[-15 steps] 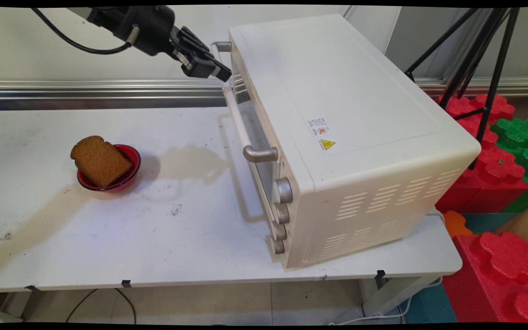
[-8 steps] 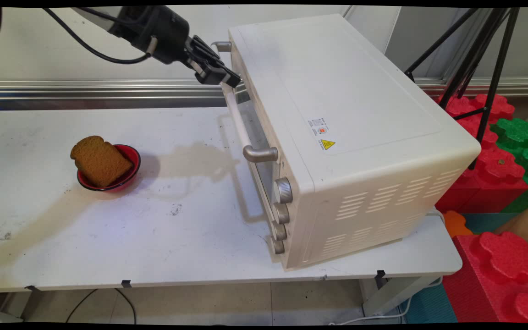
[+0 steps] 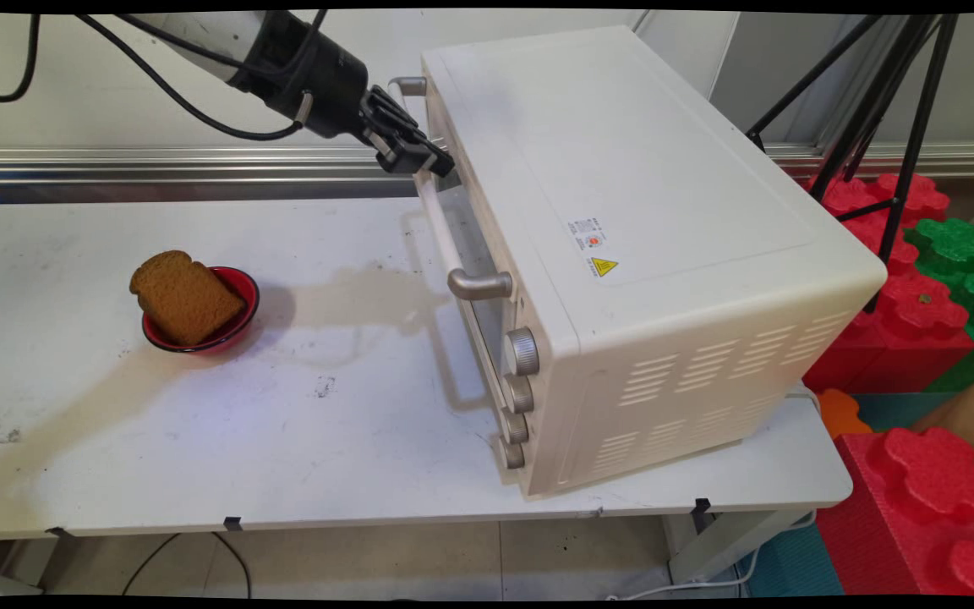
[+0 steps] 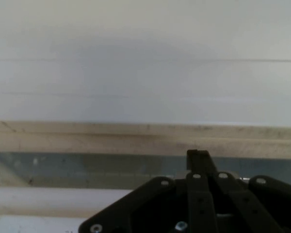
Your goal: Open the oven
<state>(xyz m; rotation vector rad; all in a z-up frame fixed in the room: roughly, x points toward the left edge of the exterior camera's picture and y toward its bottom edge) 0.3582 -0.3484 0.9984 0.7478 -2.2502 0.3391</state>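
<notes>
Oven [image 3: 622, 169] stands on the right half of the white table [image 3: 199, 423], turned so that its door faces left across the tabletop and its vented side faces the camera. The door is closed. Its pale bar handle [image 3: 445, 228] runs along the top of the door between two metal brackets, and four round knobs [image 3: 523, 351] sit in a column at the near end of the front. The gripper [image 3: 440, 162] reaches in from the upper left, cables hanging from the arm, and its tip is near the middle of the handle, close against the oven's upper front edge. Its fingers are clenched together with nothing seen between them. Whether they touch the handle or the door I cannot tell. In the hand view the gripper [image 4: 198, 156] shows a narrow black tip rising from the folded linkage. Ahead of it lie the oven's cream front edge, a strip of dark door glass [image 4: 87, 167] below that, and the pale handle bar lowest. Well apart from the oven, on the table's left half, a red bowl [image 3: 238, 326] holds a slice of brown bread [image 3: 184, 296] that leans tilted against its rim. Off the table's right end are red and green foam blocks [image 3: 918, 304] and the black legs of a tripod [image 3: 901, 127].
</notes>
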